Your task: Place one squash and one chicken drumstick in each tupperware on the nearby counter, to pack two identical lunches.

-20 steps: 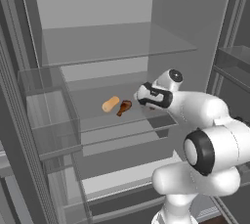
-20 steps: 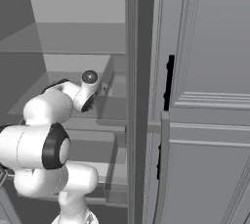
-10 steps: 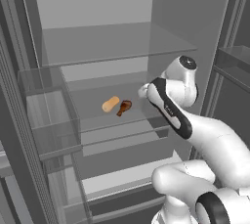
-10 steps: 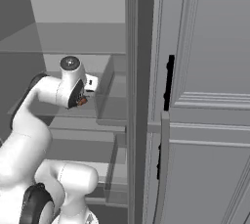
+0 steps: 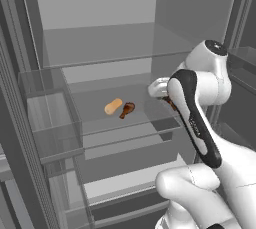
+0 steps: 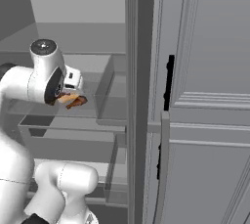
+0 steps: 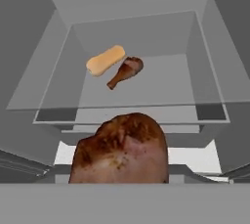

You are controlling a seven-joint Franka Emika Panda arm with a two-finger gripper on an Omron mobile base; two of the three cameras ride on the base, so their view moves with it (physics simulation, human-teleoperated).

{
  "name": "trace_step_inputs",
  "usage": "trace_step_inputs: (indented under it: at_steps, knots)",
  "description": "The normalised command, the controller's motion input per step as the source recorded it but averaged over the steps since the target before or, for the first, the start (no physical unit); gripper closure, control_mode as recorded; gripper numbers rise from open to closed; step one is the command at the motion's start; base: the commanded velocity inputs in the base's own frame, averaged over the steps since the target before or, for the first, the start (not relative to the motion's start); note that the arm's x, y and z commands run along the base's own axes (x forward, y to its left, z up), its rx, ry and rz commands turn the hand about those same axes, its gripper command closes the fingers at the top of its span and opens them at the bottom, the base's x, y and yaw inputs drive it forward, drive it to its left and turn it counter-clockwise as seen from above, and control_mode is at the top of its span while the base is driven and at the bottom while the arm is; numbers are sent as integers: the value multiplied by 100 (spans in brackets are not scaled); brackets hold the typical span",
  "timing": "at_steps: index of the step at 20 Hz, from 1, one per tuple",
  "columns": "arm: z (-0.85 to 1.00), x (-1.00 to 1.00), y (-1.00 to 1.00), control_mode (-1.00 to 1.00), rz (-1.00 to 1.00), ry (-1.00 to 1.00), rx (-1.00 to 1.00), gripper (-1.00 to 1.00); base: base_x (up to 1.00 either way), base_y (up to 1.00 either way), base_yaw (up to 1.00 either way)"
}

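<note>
Browned and glistening, a chicken drumstick (image 7: 119, 148) sits clenched in the hand (image 6: 73, 100) just outside the glass shelf (image 7: 195, 86), where a squash (image 7: 105, 60) and second drumstick (image 7: 125, 71) lie close together.

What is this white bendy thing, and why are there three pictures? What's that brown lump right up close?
The white bendy thing is a robot arm in a make-believe kitchen drawn by a computer. It is reaching into an open fridge. Two pictures come from cameras riding behind the arm, one on each side. The third comes from a camera on its hand, looking forward. The brown lump is a chicken drumstick that the tool holds, seen very close. Farther back on the glass shelf lie a yellow squash and another drumstick, side by side.
</note>
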Motion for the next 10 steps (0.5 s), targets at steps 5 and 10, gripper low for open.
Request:
trace_step_inputs:
  at_steps: [5,10]
  knots:
    - [30,-100,18,-100,-2,-6,0,100,0,0,0]
    - [22,-100,0,-100,-2,-12,4,100,0,0,0]
